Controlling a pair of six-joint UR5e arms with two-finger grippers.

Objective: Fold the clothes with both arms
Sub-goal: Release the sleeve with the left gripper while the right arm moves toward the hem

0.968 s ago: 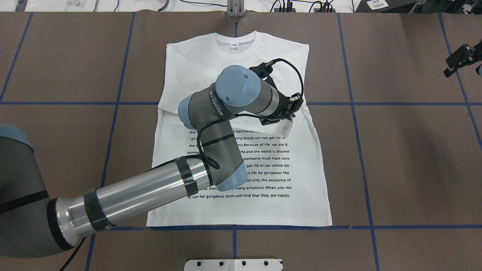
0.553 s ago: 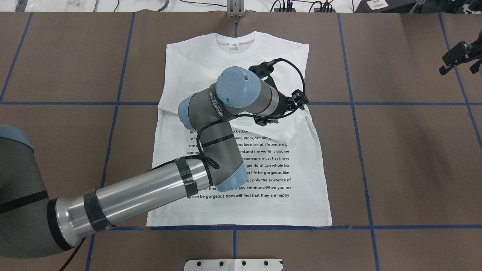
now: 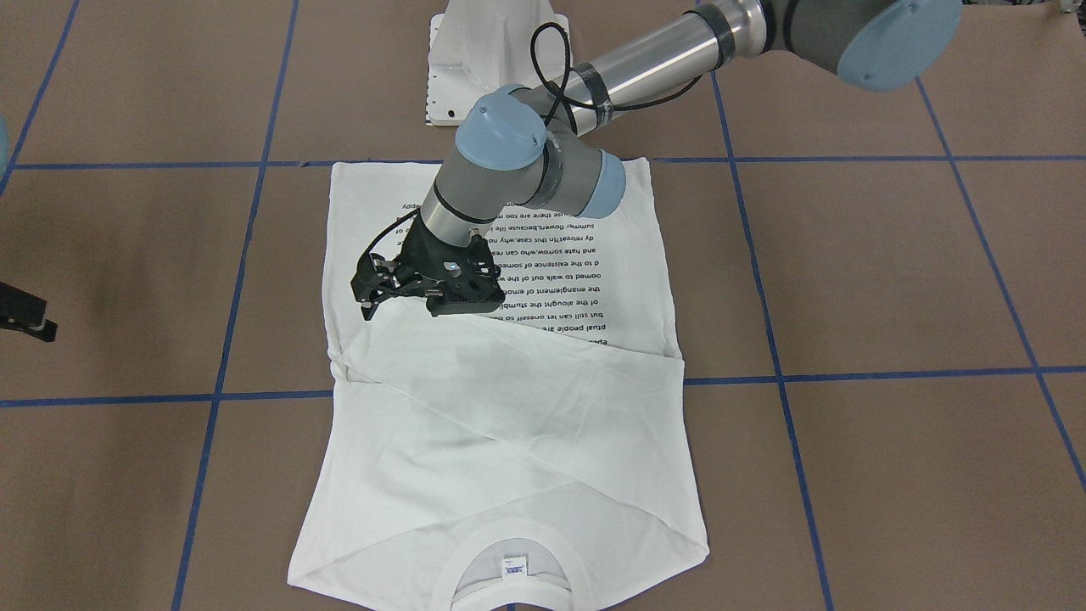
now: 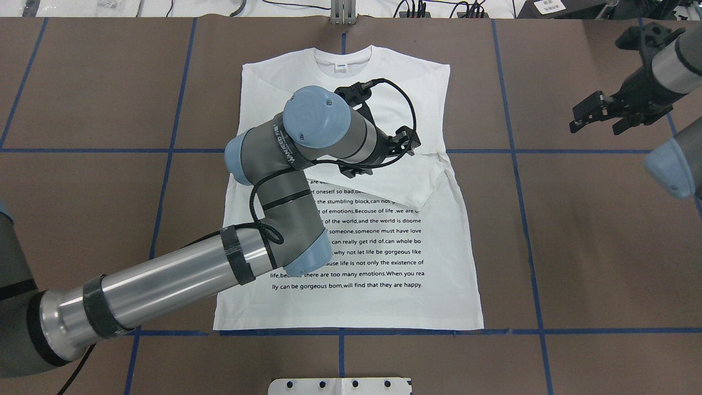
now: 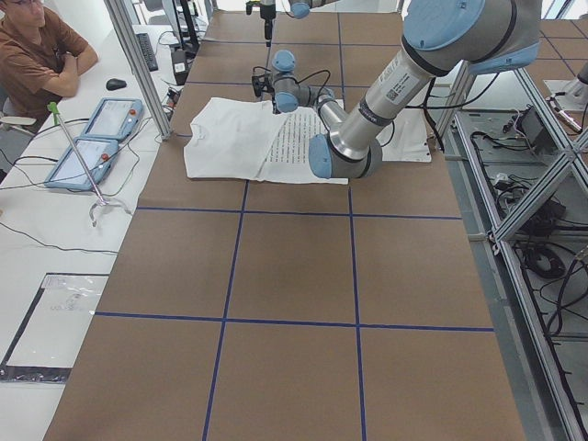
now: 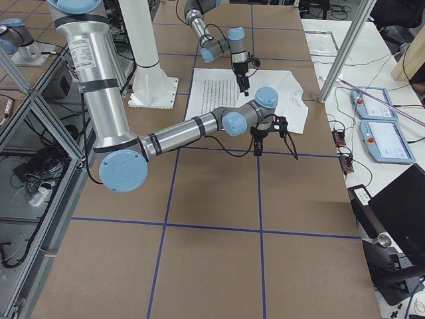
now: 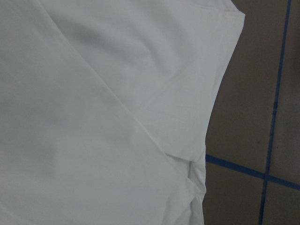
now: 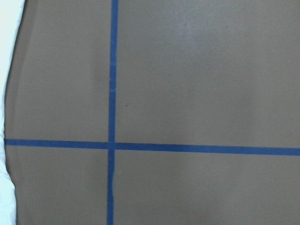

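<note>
The white T-shirt (image 4: 384, 247) lies flat on the brown table, text face up, collar at the far edge. Both sleeves are folded in across its chest, and one cuff (image 4: 422, 186) lies by its right edge. The shirt also shows in the front view (image 3: 509, 441). My left gripper (image 4: 381, 156) hovers just above the folded sleeve, open and empty, and it also shows in the front view (image 3: 399, 304). The left wrist view shows shirt cloth (image 7: 93, 117) and some of the taped table. My right gripper (image 4: 600, 123) is open and empty over bare table, well to the right of the shirt.
The table (image 4: 576, 247) is covered in brown paper with a blue tape grid. The white pedestal base (image 3: 492, 51) stands at the near edge. A metal post (image 4: 343, 11) stands behind the collar. An operator (image 5: 37, 46) and tablets (image 5: 101, 138) are beyond the far side.
My left gripper let the right sleeve's cuff drop flat on the shirt and drew back to the left. My right arm swung in from the right edge towards the shirt.
</note>
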